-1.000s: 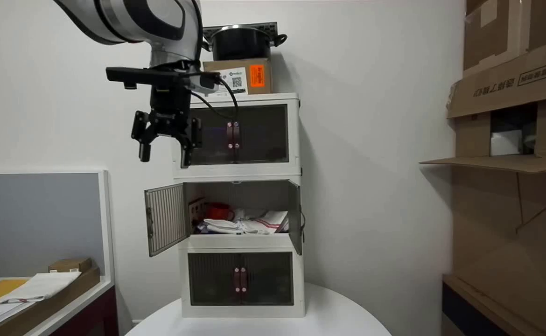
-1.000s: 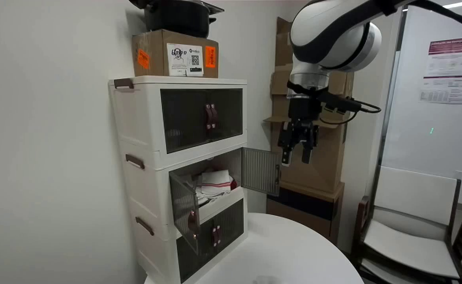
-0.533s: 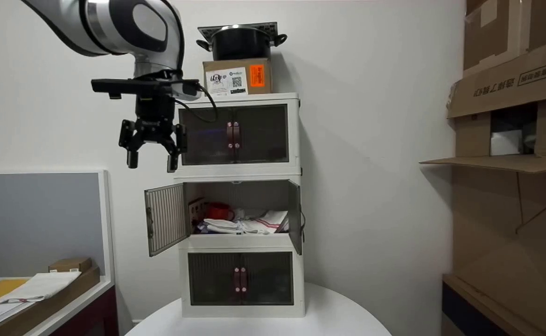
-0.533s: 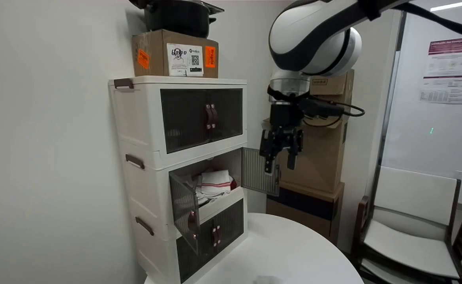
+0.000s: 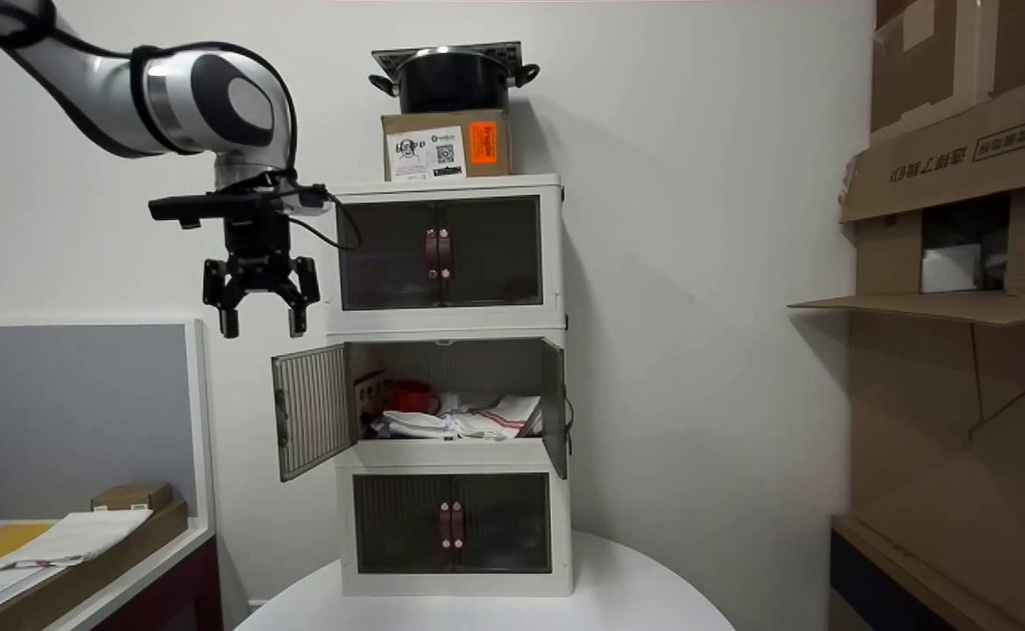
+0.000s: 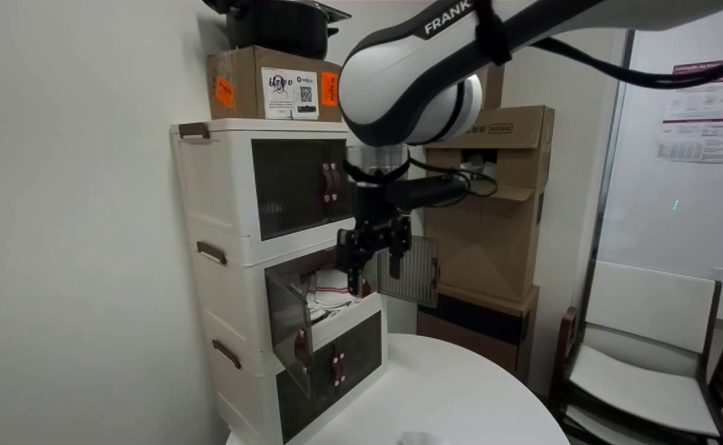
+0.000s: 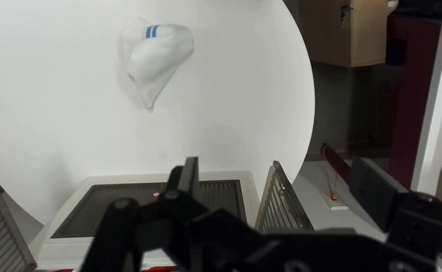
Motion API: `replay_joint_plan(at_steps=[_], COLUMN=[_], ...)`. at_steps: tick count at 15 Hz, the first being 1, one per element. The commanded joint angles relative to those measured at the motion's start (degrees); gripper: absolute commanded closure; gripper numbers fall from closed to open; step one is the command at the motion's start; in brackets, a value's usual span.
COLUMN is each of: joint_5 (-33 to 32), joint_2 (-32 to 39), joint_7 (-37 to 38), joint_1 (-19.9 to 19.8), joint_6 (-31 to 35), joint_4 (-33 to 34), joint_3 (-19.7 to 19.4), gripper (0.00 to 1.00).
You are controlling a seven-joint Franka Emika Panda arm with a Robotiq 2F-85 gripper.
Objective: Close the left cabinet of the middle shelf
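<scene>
The left cabinet door (image 5: pixel 313 410) is a grey-brown ribbed panel, swung wide open on the middle shelf (image 5: pixel 442 452). In an exterior view it is the near door (image 6: pixel 285 324), with a dark red handle. The shelf holds white cloths and a red mug (image 5: pixel 409 396). My gripper (image 5: pixel 264 324) is open and empty, fingers pointing down, above the door's free edge and apart from it. It also shows in an exterior view (image 6: pixel 374 277), in front of the shelf opening. In the wrist view, the left door (image 7: pixel 280 201) appears between the fingers (image 7: pixel 277 172).
The right door (image 5: pixel 554 407) of the middle shelf also stands open. Closed dark doors front the top tier (image 5: pixel 486 254) and bottom tier (image 5: pixel 504 526). A cloth with blue stripes (image 7: pixel 155 60) lies on the round white table (image 7: pixel 243 94). A low desk (image 5: pixel 140 587) stands at the left.
My gripper has moved left and down, from in front of the top tier to above the left door's outer edge. Its fingers stay open. The doors have not moved.
</scene>
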Motion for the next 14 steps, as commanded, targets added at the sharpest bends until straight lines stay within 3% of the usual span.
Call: replay_joint_plan(at_steps=[1,9,14], joint_5=[-0.1,-0.4,-6.3], joint_2=[8.7,21.2,26.8], joint_7=[3.5,8.6,17.3], joint_1=[1.1,4.6,7.1], joint_6=[1.5,0.7,1.7], joint_4=[8.2,21.4,26.1], joint_3=[0.5,1.4,-0.3], gripper=[0.0,0.0,0.0])
